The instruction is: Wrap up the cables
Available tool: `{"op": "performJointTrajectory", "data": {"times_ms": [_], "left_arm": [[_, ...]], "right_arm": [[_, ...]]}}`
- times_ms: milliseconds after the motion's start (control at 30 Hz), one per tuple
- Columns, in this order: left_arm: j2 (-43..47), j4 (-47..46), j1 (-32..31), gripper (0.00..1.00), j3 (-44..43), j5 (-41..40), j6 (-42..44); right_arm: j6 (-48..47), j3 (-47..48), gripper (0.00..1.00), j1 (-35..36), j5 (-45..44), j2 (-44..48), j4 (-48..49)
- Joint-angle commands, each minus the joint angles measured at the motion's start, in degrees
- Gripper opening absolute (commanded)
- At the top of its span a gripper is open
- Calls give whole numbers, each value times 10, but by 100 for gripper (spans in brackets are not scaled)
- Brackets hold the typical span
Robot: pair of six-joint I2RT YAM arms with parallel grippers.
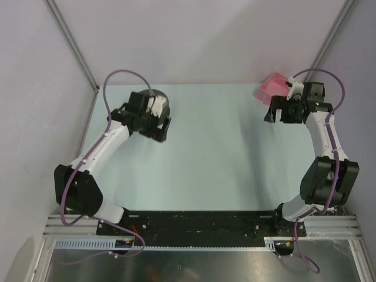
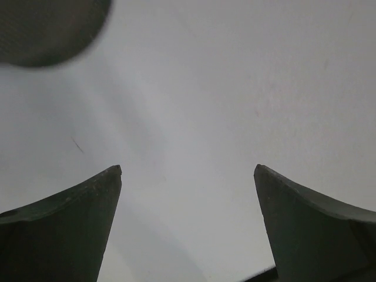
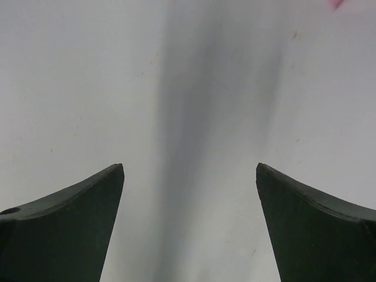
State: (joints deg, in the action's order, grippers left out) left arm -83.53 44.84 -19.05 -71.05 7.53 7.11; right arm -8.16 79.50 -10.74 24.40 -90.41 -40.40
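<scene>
The thin whitish wire to be wrapped cannot be made out in any view. It is too fine to show against the pale green table (image 1: 217,147), so where it lies is unknown.

The left gripper (image 2: 188,173) hangs over the far left of the table with its fingers spread wide and nothing between them. The dark grey round spool (image 2: 47,26) sits just beside it on the far side, partly hidden under the wrist in the top view. The right gripper (image 3: 190,170) is at the far right, well apart from the spool. Its fingers are also parted and empty, with a pink open box (image 1: 271,87) just beyond it.

The main risk, as I judge it, is closing on nothing:
- A strand this fine could slip between the pads or be missed altogether.
- A sweep across the table could drag or tangle it unseen.
- If it is caught, a hard pull could snap it, or tug the spool out of place if the wire is fixed to it.
- The left wrist is close enough to the spool to knock it when it comes down.
- The right gripper could nudge the pink object when it moves off.

A short dark fleck on the table in the left wrist view is too small to identify.

No brand, label or readable writing shows on anything
</scene>
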Motion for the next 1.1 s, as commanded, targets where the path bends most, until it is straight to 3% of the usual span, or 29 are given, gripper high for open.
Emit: {"op": "performJointTrajectory", "data": {"times_ms": [0, 100, 267, 367, 433, 567, 933, 1067], "left_arm": [[-11, -54, 30, 99, -143, 16, -21], [-40, -68, 67, 99, -227, 62, -53], [-120, -84, 86, 99, -379, -50, -104], [-195, -92, 86, 99, -458, -122, -80], [-246, -90, 87, 100, -493, -150, -9], [-296, -91, 99, 99, -486, -115, 160], [-397, -93, 123, 99, -477, -56, 367], [-423, -93, 122, 99, -469, -57, 401]], "right_arm": [[-14, 9, 99, -4, -38, 69, 97], [-6, 7, 99, -4, -51, 91, 167], [-1, 7, 99, 1, -92, 117, 264], [5, 7, 99, 3, -107, 113, 303], [-7, 7, 99, 3, -100, 112, 309], [-32, 7, 99, 6, -80, 115, 308], [-45, 7, 99, 14, -44, 128, 238], [-43, 7, 99, 19, -50, 130, 232]]}}
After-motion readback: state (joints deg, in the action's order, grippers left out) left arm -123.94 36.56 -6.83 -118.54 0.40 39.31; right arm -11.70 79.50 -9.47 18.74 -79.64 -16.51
